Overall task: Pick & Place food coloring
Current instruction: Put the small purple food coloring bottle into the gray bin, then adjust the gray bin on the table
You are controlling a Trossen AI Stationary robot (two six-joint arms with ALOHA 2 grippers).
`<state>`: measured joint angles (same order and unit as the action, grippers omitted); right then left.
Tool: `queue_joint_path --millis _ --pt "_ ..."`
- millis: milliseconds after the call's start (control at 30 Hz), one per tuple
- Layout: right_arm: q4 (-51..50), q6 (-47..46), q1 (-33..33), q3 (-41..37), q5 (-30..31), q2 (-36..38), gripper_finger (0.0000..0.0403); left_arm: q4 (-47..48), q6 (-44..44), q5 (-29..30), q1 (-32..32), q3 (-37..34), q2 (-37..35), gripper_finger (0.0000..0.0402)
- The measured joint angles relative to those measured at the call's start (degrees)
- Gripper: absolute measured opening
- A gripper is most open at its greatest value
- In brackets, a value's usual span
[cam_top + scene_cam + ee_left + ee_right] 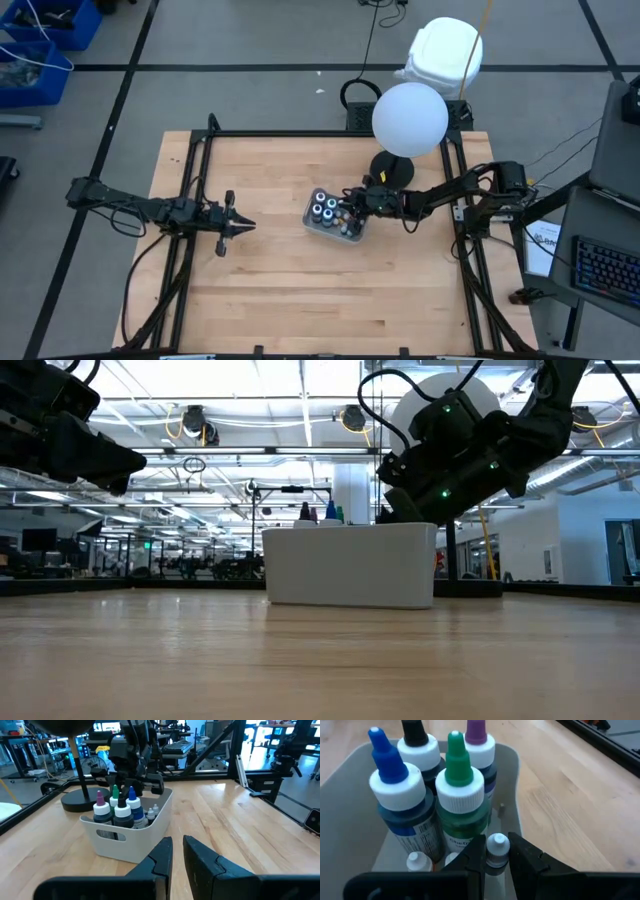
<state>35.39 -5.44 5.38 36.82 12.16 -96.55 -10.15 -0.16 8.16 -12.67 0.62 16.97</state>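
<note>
Right tool (497, 857) clamped on small white-capped vial (497, 847), upright in white plastic bin (312, 222) at tabletop centre beside the tall dropper bottles (457, 795); left tool (238, 226) nearly together, waiting frame-left

The tray (312, 222) sits mid-tabletop (280, 290), slightly toward the right edge. Four bottles (324, 205) stand in its left end, small pieces (349, 225) beside them.

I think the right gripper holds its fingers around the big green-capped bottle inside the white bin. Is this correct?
Not quite. The right gripper has its fingers around a small white-capped bottle in the white bin, just in front of the big green-capped bottle. The right wrist view shows it.
</note>
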Motion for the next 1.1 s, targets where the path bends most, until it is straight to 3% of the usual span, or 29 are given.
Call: queue_joint_path --millis 333,600,767,1100 --pt "-1.76 -0.80 0.89 0.07 -1.45 0.02 0.0053 0.00 -0.07 -0.02 -0.01 0.00 0.00 0.0051" --pt "-1.27 -2.75 0.99 0.07 -1.94 0.02 0.0114 0.00 -0.11 -0.08 0.01 0.00 0.00 0.0051" --pt "-1.49 -2.87 1.00 0.03 -1.73 0.63 0.0124 0.02 -0.40 -0.10 -0.01 0.00 0.00 0.0051" --pt "-6.33 -0.55 -1.35 0.04 0.32 12.91 0.0106 0.88 -6.12 0.95 -0.01 0.00 2.57 0.0051"
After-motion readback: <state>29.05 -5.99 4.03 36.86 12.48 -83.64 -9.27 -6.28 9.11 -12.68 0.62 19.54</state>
